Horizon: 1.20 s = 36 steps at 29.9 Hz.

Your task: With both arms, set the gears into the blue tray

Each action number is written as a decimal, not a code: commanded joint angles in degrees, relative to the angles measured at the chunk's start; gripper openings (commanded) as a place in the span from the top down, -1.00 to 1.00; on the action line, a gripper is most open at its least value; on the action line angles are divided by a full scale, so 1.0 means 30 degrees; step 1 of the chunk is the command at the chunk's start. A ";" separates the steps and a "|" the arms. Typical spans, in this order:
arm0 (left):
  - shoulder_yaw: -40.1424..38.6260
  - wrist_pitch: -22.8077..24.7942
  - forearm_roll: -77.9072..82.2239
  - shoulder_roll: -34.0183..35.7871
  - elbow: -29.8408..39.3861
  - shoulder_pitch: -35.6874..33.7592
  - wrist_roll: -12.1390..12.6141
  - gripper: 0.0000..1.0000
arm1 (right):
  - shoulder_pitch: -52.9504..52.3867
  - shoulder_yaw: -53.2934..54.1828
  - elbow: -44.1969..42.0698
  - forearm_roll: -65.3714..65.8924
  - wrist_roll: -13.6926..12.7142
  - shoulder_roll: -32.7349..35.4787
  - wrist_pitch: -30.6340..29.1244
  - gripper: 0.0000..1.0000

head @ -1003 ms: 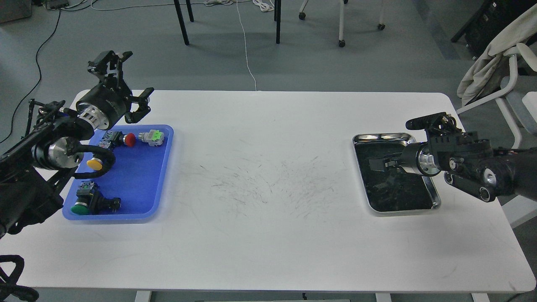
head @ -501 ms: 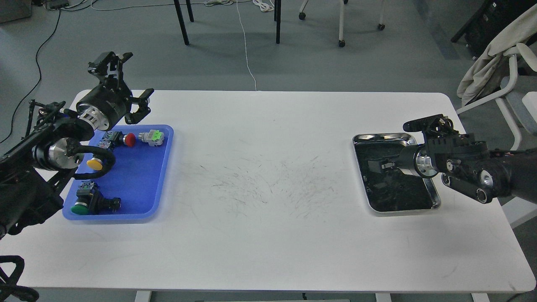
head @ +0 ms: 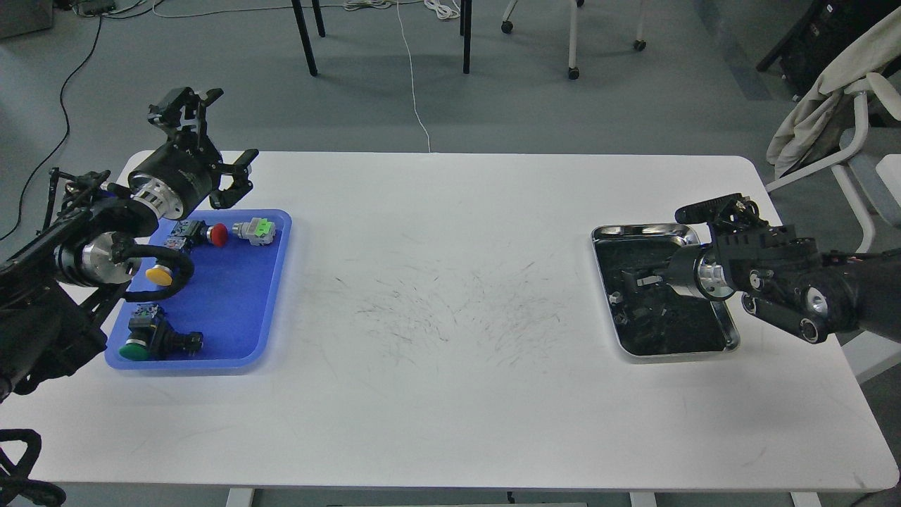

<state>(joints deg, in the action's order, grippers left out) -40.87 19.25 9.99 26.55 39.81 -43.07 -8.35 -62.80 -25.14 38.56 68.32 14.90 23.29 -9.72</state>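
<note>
My right gripper (head: 637, 282) is down inside the steel tray (head: 732, 331) at the right end of the white table (head: 450, 338), where the gears (head: 658, 317) sit as a dark jumble against the tray's dark floor; I cannot pick out single wheels from here, nor tell whether the fingers are apart or closed, since black blends into black. My left gripper (head: 218, 141) hangs over the far corner of the blue tray (head: 271, 331) with its fingers spread wide and nothing between them. The blue tray sits well apart at the left end, already carrying coloured push-buttons (head: 211, 234) but no gear that I can see. The main risk, as I judge it, is a blind grasp: with so little contrast I could close on nothing, pinch two gears at once, or scrape the tray floor and shove the tray. A small gear could also slip out on the long carry across the table.
</note>
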 commanded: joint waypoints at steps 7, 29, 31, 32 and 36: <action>0.0028 -0.0031 0.0068 0.0027 0.0001 0.0000 0.0030 -0.98 | -0.0248 -0.0086 0.0009 0.0077 0.0071 0.0000 0.0017 0.49; 0.0468 -0.0060 0.0009 -0.0002 0.0001 -0.0059 0.0030 -0.98 | -0.0981 -0.0057 0.0068 0.0047 0.0071 -0.0029 0.0017 0.67; 0.0468 -0.0060 0.0009 0.0027 0.0001 -0.0059 0.0030 -0.98 | -0.1010 -0.0028 0.0068 0.0047 0.0071 -0.0029 0.0017 0.69; 0.0468 -0.0060 0.0009 -0.0002 0.0001 -0.0030 0.0030 -0.98 | -0.1126 0.0001 0.0068 0.0018 0.0071 -0.0029 0.0075 0.69; 0.0468 -0.0060 0.0009 0.0027 0.0001 -0.0030 0.0030 -0.98 | -0.1946 0.0206 0.0156 -0.0040 0.0130 -0.0088 0.0309 0.77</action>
<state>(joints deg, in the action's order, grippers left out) -39.46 19.07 10.02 26.55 39.81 -43.17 -8.26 -67.21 -24.92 38.82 68.33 15.21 23.19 -9.28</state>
